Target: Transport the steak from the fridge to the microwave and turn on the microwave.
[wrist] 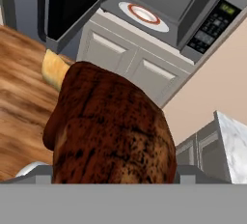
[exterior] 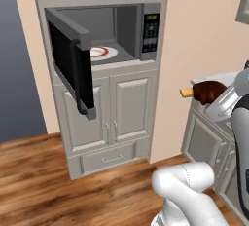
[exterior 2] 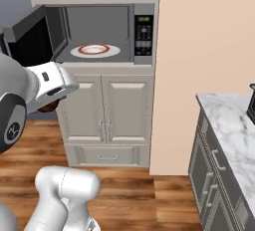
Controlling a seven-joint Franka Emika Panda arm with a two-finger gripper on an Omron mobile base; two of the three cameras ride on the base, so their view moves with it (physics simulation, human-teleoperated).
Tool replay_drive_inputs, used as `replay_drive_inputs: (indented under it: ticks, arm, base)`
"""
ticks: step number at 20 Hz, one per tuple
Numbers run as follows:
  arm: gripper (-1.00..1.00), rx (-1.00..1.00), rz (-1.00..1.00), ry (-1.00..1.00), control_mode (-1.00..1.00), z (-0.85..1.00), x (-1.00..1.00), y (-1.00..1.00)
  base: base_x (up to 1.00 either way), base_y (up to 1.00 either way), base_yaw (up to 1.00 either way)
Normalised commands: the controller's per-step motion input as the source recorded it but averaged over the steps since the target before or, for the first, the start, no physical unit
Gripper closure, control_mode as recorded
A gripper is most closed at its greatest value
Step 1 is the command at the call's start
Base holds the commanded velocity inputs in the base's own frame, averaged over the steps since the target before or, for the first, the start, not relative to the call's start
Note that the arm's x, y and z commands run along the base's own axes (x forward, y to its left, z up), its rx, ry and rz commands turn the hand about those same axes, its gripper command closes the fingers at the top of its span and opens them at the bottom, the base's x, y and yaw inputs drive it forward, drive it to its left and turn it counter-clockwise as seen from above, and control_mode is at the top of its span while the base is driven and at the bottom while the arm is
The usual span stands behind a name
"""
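1. We count one steak [wrist: 108, 131], one microwave [exterior: 104, 32] and one plate.
2. The microwave stands open, its black glass door [exterior: 73, 66] swung out to the left side. Its button panel [exterior 2: 143, 33] with a small green display sits along the right edge.
3. Inside the microwave we see the single white plate with a red ring, lying flat on the cavity floor near the middle. Nothing rests on the plate.
4. The steak is out in the air in front of the cabinet, well apart from the microwave and below its level. It sits at the hand [exterior: 214, 98], whose jaws stand wide around the meat, holding it.
5. The tan piece poking out at the steak's far edge is its own bone.
6. A marble surface [exterior 2: 234, 125] lies to the right, over grey cabinet fronts.
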Motion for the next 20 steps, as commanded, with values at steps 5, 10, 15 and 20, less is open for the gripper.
replay_drive_inputs:
  ticks: [5,10,15,20]
  arm:
    - [1.0,0.0,0.0,0.0,1.0,0.0,0.0,0.0]
    - [1.0,0.0,0.0,0.0,1.0,0.0,0.0,0.0]
    - [1.0,0.0,0.0,0.0,1.0,0.0,0.0,0.0]
    - [1.0,0.0,0.0,0.0,1.0,0.0,0.0,0.0]
  base:
    - [0.27,-0.04,0.17]
    - [0.52,-0.02,0.11]
    - [0.69,0.0,0.08]
    - [0.58,0.0,0.06]
